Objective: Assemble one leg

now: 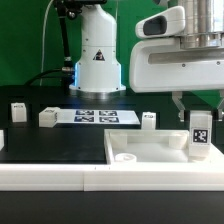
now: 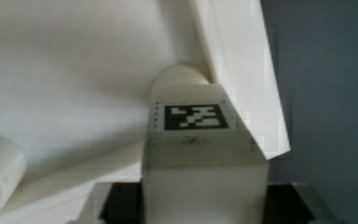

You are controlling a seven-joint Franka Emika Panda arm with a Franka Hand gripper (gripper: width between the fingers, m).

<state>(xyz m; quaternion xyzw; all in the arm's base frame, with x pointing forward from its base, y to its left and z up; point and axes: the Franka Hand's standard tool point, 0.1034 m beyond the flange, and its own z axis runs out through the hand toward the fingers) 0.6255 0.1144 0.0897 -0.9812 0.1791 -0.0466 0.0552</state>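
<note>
Between the claw's (image 1: 198, 108) fingers stands the leg (image 1: 200, 136), upright, its marker tag facing out; the claw is clamped on its top. Just below sits the white tray-like panel (image 1: 150, 150) on the black tabletop (image 1: 50, 145).

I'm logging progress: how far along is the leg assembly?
Done: the small white plastic leg with a marker tag is picked up, gripped by the hand. In hand: it is upright at a corner of the large white rimmed panel. Left: seating it; whether it touches the panel I cannot tell.
</note>
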